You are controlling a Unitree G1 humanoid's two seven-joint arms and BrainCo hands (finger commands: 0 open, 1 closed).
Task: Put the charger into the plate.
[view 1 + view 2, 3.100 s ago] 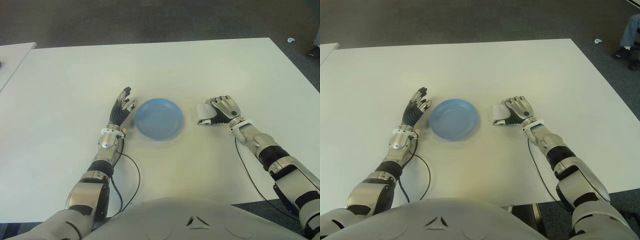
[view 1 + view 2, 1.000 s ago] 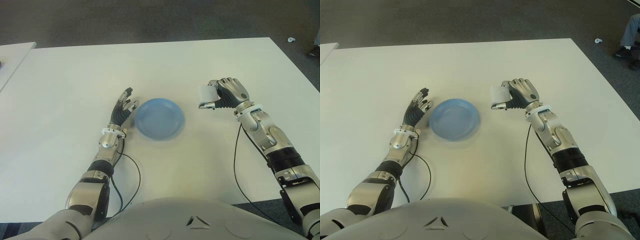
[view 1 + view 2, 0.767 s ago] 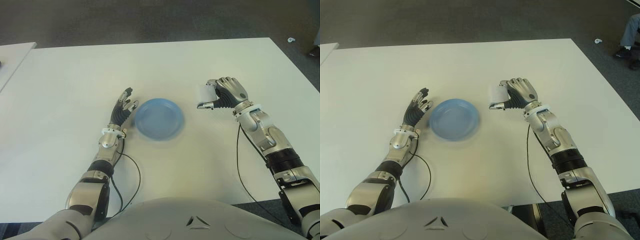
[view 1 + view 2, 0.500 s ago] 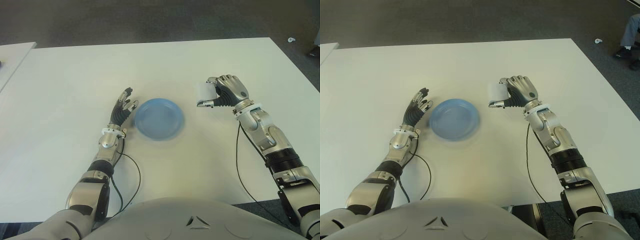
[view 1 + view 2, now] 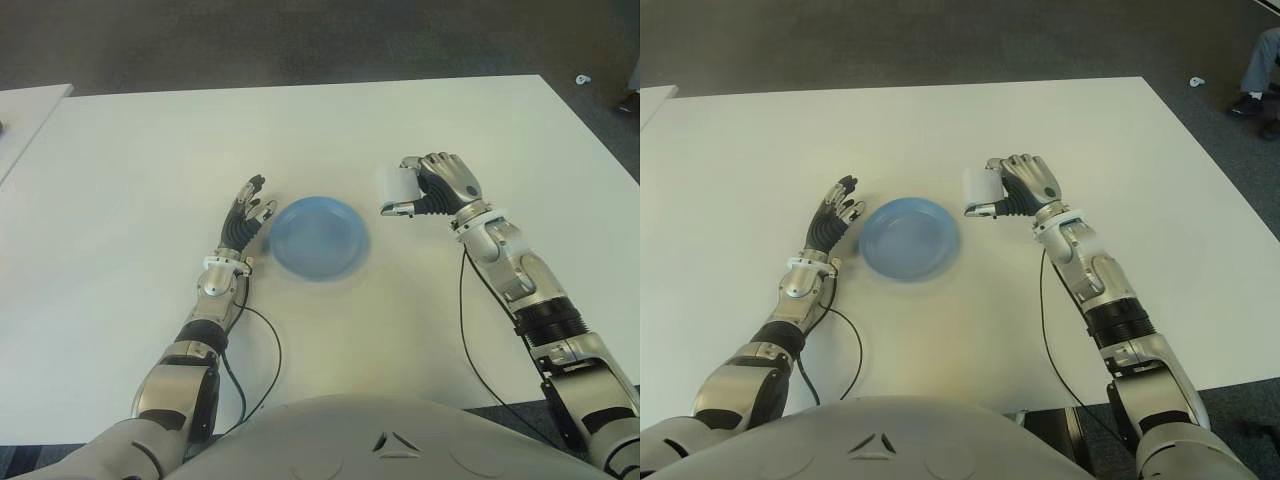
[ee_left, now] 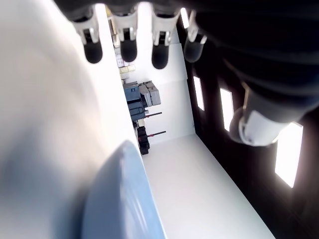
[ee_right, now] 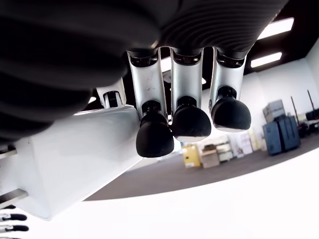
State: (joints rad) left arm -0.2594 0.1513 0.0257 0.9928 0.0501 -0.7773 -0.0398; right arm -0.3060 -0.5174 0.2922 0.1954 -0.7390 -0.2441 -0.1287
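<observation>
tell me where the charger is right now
The charger is held in the right hand, lifted above the white table, just right of the blue plate and not yet over it.

You get even, bright overhead light on the white counter point(image 5: 420, 120), with only faint, soft shadows under the arms. In both wrist views, ceiling light panels point(image 6: 289, 159) glare hard, near surfaces blur out of focus, and straight lines bend strongly toward the edges.
</observation>
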